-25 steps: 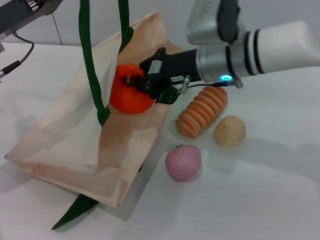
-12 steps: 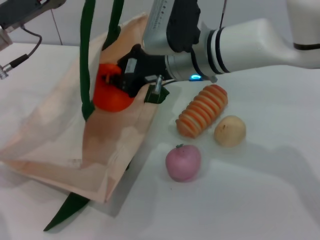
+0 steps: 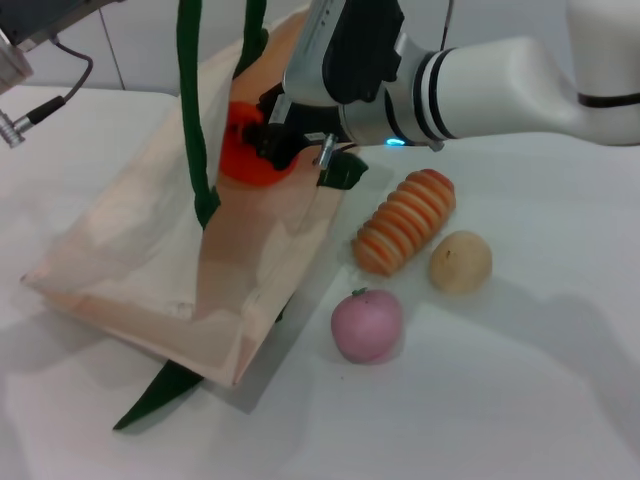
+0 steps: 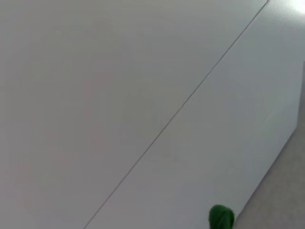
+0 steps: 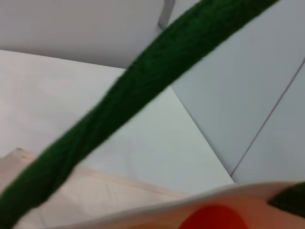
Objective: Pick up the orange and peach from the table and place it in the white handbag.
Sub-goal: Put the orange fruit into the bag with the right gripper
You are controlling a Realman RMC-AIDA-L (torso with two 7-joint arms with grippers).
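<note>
Precariously, the right gripper [image 3: 268, 140] has its fingers clenched on the orange [image 3: 246, 158] at the mouth of the white handbag [image 3: 150, 250], held up by its green handles [image 3: 192, 120]. Dropped near the rim, the fruit could roll back out. The bag's long axis runs from that mouth toward the near-left. The peach [image 3: 367, 325] waits on the tabletop [image 3: 520, 380]; the left gripper's fingers are out of view.
</note>
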